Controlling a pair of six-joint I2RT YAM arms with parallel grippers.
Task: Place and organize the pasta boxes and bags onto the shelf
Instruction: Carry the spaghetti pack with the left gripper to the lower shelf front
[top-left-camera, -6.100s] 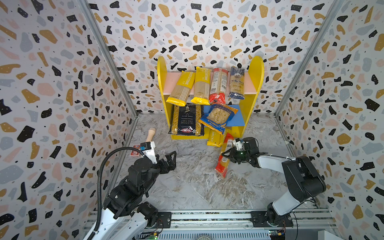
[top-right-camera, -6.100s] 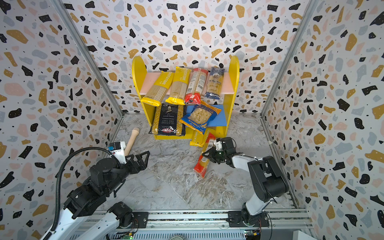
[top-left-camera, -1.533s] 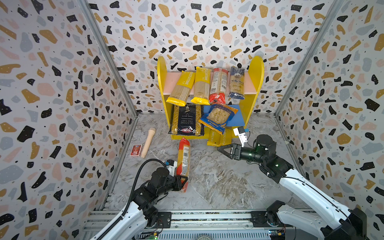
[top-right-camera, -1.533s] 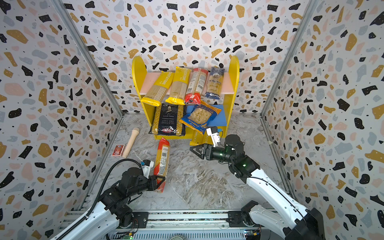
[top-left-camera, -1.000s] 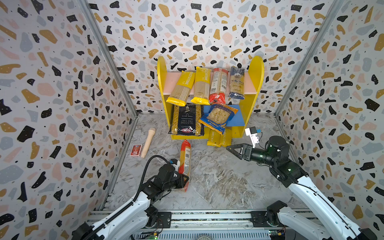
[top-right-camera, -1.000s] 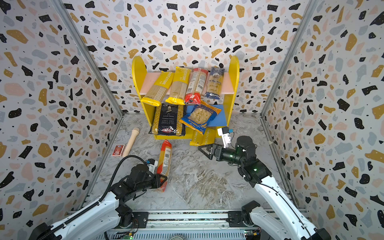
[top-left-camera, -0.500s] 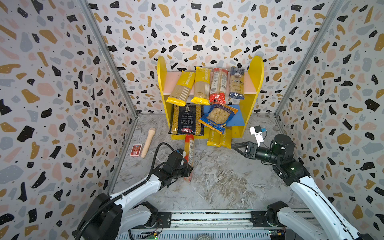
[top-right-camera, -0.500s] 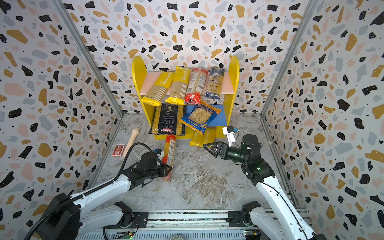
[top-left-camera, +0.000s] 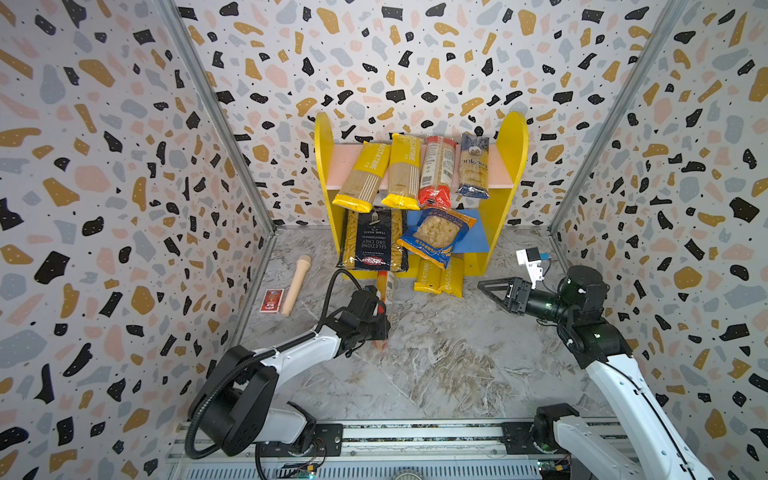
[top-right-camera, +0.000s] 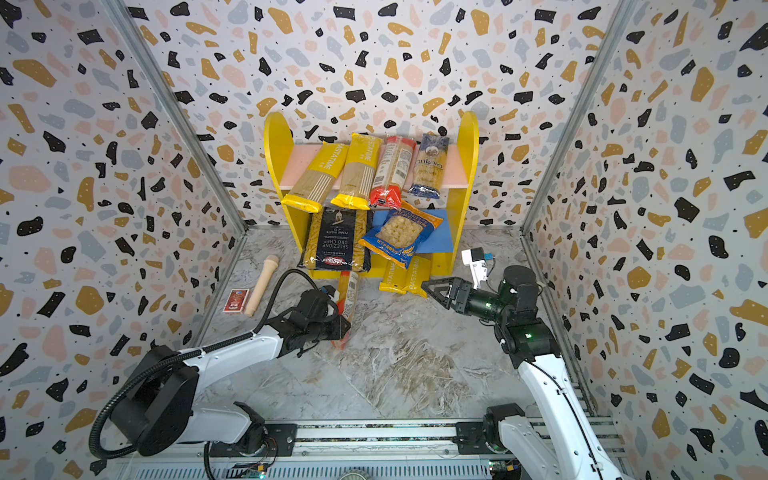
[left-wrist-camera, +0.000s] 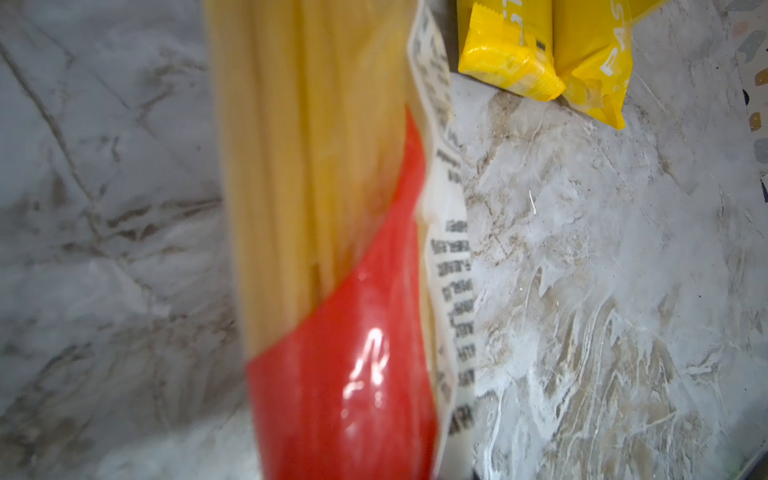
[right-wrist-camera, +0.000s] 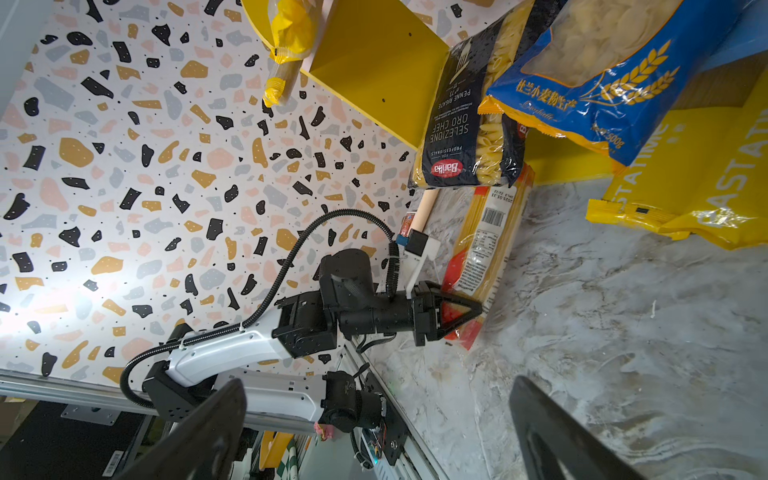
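The left jaws are squeezed narrow on the red-ended spaghetti pack (right-wrist-camera: 486, 245). They pinch it near its red end, so the long rest of the pack points at the shelf (top-left-camera: 513, 141) like a finger. Its far tip is right at the shelf's yellow foot, below the low end of the black penne bag (top-left-camera: 374, 241). The pack is turned on its thin side (I cannot tell if it rests on the grey surface (top-left-camera: 436, 374) or hangs just above it). I think that is so it can slip into a tight spot. The right jaws are wide and hold nothing. They hang near the two yellow packs (top-left-camera: 438, 276) that stick out from the foot of the shelf onto the surface, and they point across toward the left arm, maybe to grab one next. Up on the pink board (top-left-camera: 340, 162), four long packs (top-left-camera: 401, 174) lie side by side. Their ends hang over the front because they are longer than the board is deep. The blue-orange bag (top-left-camera: 436, 235) lies on the blue board (top-left-camera: 471, 243) beside the penne bag, and it tips over the front edge.
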